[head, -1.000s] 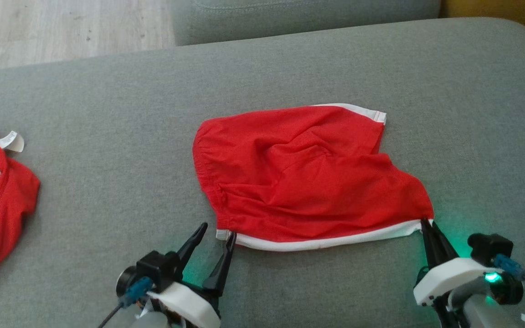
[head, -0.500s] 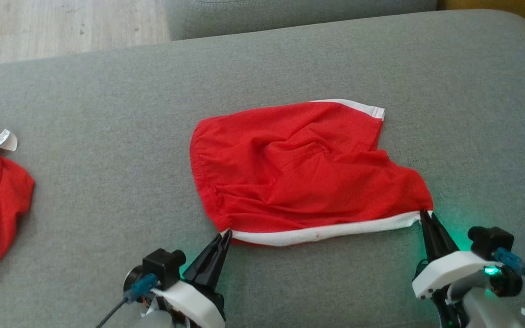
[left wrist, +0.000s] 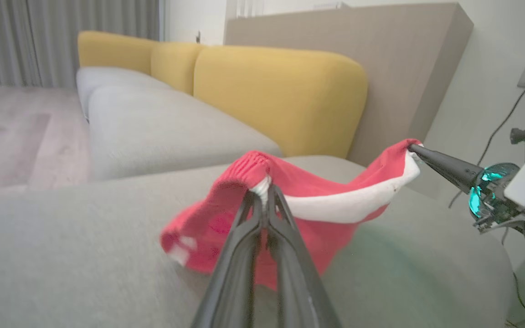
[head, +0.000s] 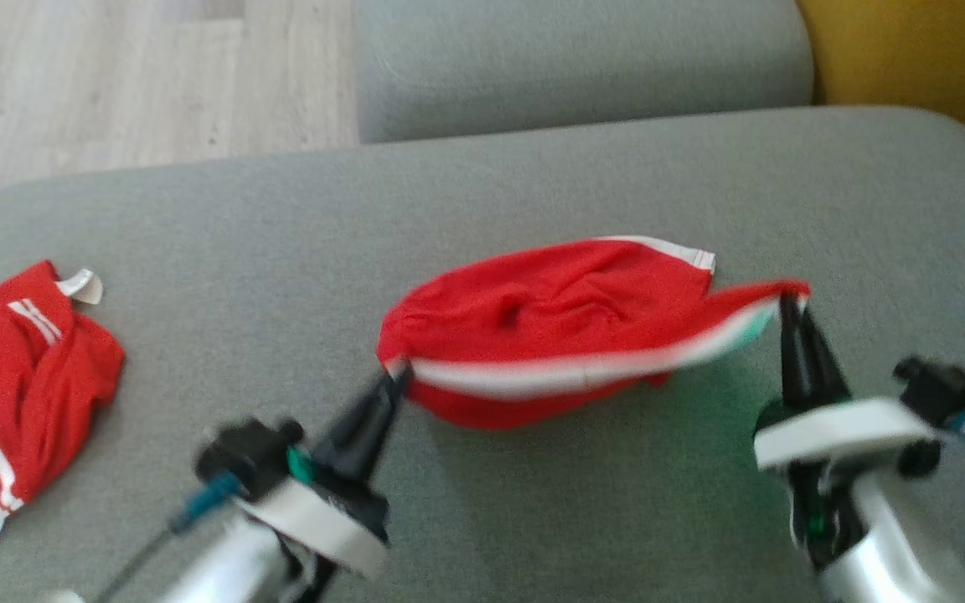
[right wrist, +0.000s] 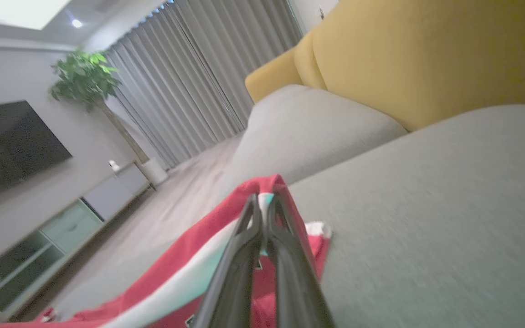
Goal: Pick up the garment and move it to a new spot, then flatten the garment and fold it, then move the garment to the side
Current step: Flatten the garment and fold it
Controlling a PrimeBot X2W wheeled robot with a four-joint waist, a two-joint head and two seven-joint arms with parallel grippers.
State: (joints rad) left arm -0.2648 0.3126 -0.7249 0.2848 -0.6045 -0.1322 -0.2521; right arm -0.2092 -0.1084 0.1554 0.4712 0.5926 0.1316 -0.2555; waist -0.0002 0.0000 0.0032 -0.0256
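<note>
Left end effector (head: 393, 378) and right end effector (head: 784, 308) each pinch a corner of the garment (head: 549, 306); its hem runs sideways between them, mid-frame.

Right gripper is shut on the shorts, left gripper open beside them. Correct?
Not quite: the left gripper is shut on the shorts too, as the left wrist view shows. The right gripper is shut on them.

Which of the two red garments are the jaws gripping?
The central red garment, white-trimmed edge pinched at both ends and raised; the other red garment lies crumpled at left, untouched.
</note>
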